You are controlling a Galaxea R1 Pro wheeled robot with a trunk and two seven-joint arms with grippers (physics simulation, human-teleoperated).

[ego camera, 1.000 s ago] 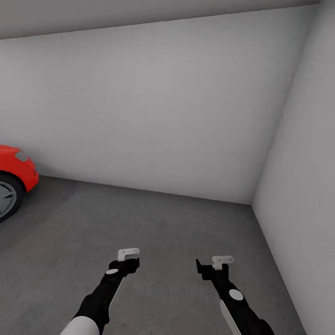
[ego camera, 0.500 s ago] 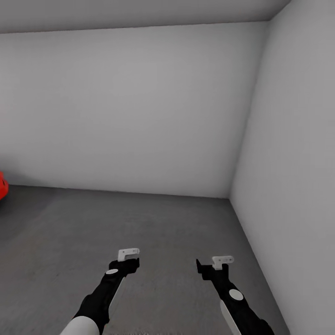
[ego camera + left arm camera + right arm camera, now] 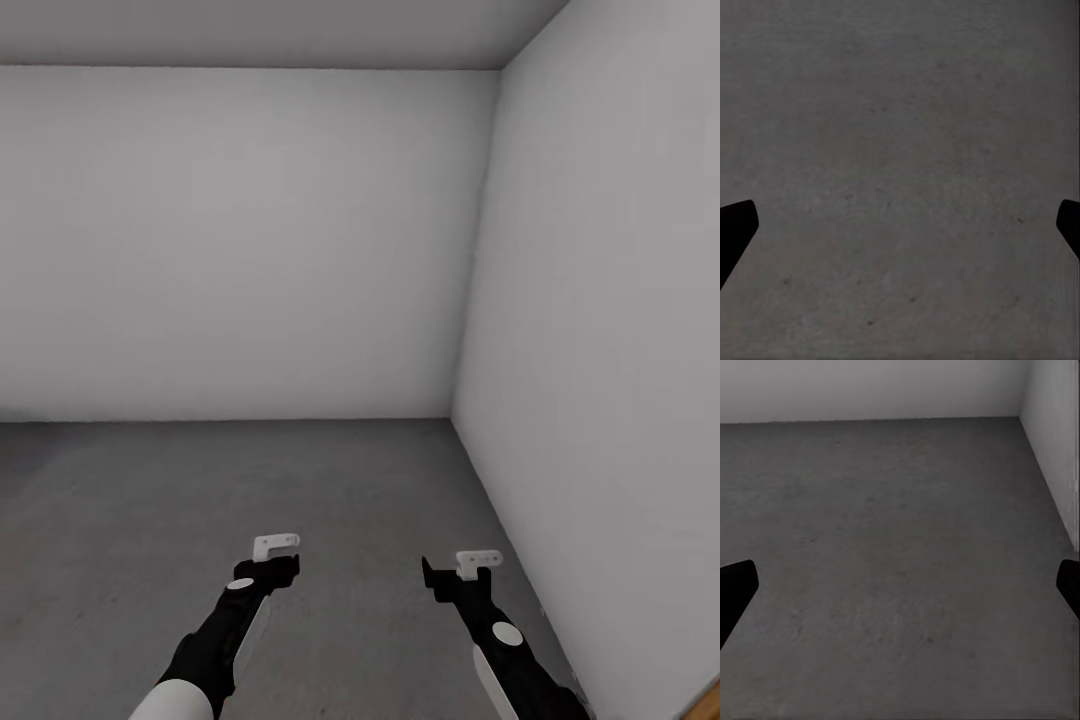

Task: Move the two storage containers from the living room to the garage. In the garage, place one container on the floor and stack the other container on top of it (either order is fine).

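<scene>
Evidently empty, the left gripper (image 3: 277, 556) and right gripper (image 3: 462, 565) hung with fingers spread apart above the dark grey rough concrete floor (image 3: 120, 500) near the white-grey walls' corner (image 3: 455, 300), no orange-red storage container in sight.

back wall (image 3: 240, 240) white-grey, bare | right wall (image 3: 600, 330) white-grey, meets it at corner

rough matt concrete floor (image 3: 130, 500), smooth matt walls (image 3: 240, 240)
</scene>
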